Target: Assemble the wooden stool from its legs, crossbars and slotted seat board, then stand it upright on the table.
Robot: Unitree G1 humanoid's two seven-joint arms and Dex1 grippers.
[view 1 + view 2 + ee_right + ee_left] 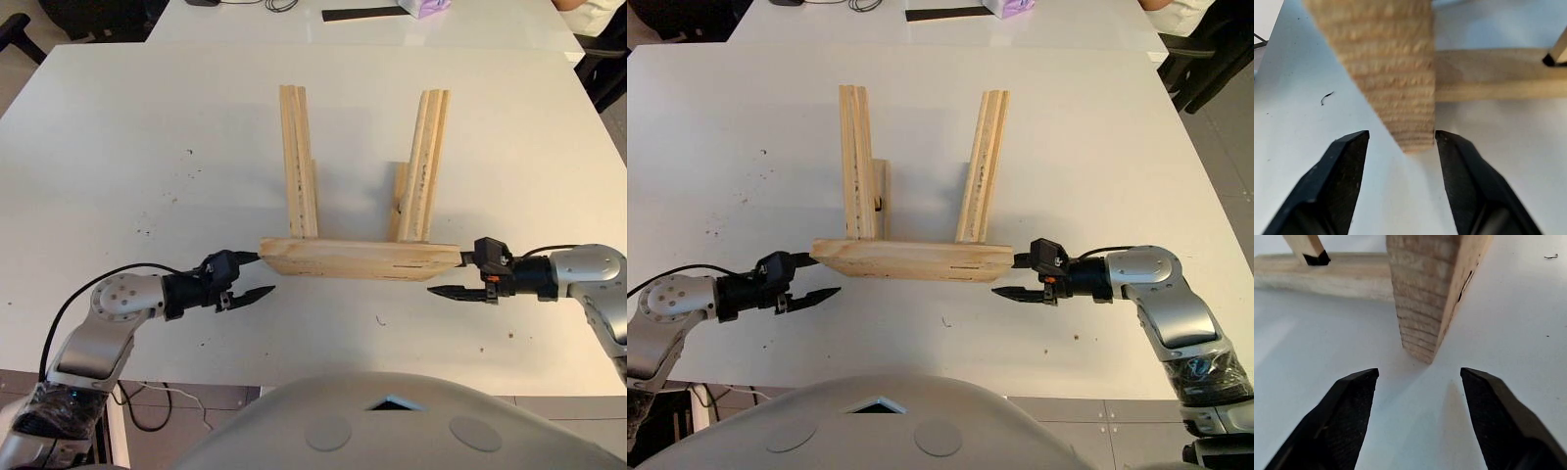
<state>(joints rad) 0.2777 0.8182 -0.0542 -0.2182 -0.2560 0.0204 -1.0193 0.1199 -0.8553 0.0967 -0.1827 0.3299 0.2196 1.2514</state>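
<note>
Left wrist view: seat board (1430, 289) nr hand (1420, 374)

A wooden stool (361, 235) lies on its side on a white counter (147, 147), its seat board (361, 258) on edge and its legs (299, 162) pointing away. The left claw (263, 274) and right claw (448, 275) flank the board's ends, fingers spread.

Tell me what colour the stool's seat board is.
Pale natural wood; the seat board shows best in the left eye view.

seat board (1435, 293): end cropped in left wrist view | crossbar (400, 201): mostly hidden behind leg (423, 166)
</note>
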